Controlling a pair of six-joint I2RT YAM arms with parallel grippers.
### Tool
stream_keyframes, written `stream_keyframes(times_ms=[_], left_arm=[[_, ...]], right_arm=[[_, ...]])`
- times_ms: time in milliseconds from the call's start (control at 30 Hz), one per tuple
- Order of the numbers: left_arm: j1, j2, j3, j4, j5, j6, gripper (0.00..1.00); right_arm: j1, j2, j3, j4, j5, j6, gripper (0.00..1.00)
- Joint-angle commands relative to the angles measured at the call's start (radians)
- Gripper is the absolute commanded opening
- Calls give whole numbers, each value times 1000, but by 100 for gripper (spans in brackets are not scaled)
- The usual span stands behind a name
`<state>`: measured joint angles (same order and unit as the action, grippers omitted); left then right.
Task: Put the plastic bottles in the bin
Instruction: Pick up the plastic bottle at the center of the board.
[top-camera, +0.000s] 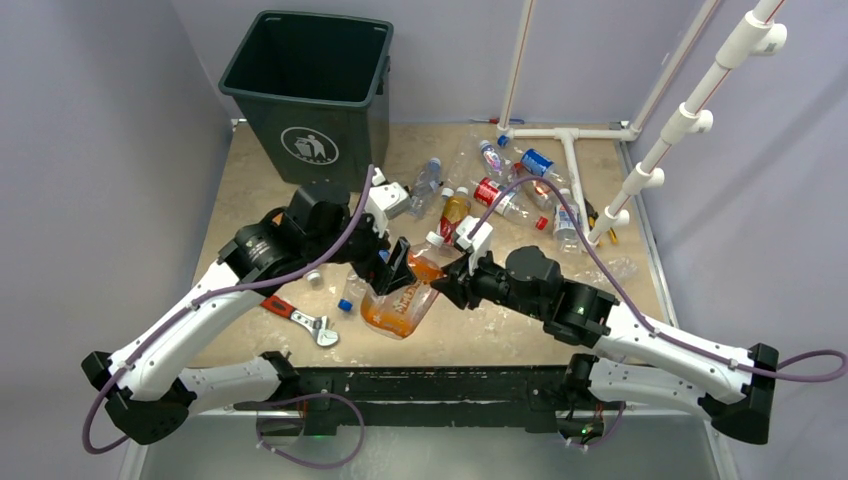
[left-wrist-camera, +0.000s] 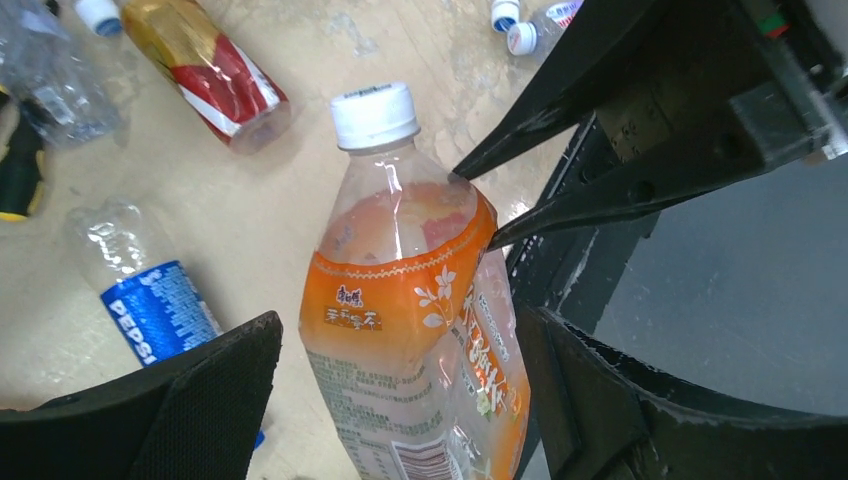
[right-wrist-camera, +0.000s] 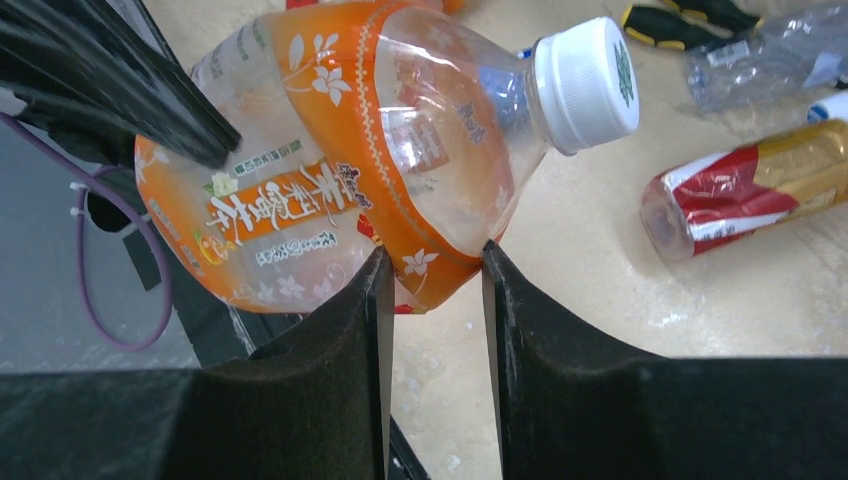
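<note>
**Barely a pinch on the orange bottle**

Right gripper (right-wrist-camera: 432, 272) is clamped on just the shoulder of the orange-labelled bottle (top-camera: 400, 300), a thin bite on soft, crumpled plastic. Left gripper (left-wrist-camera: 400, 325) straddles the body, jaws wide apart, gripping nothing. The bottle hangs tilted, cap up, in the air above the middle of the table (top-camera: 500, 335) and well apart from the bin (top-camera: 350, 130) at the far left corner. Danger, as I judge it: the shoulder squirms out of that pinch, or the right lets go before the left closes, and down it goes, onto the table.
</note>
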<state>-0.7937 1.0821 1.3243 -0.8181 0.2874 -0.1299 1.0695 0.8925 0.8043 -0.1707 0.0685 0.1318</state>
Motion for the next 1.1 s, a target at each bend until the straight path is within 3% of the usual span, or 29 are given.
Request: stream_keyframes(times_ms=[0,167,367,600,700,733,800,967,1067], left_arm=[[-2,-14,-40,26,87,-23,86],[-2,-17,-111,83,157,-41,77],[-1,-16,-136,148,239,-60,56],[-1,-18,-153,189,304,-70,15],[-1,-25,-171,218,295,-87,0],[-1,-28,-178,233,285,-96,0],[-2,-37,-193,267,254,-113,0],[-1,-105,-240,378,98,-145,0],[-1,-187,-300,477,0,-156,0]], right_arm=[[15,-17,65,12,-3,-51,25],[15,-26,67,29,-64,-65,25],[16,-17,79,21,-87,-74,25],[17,-45,62,48,-78,-67,25],[17,-42,54,61,-62,-52,25],[17,-38,50,66,-40,-38,27],[18,-29,42,69,-10,-8,40],[17,-91,15,81,63,100,94],[15,-186,-26,119,21,195,99]])
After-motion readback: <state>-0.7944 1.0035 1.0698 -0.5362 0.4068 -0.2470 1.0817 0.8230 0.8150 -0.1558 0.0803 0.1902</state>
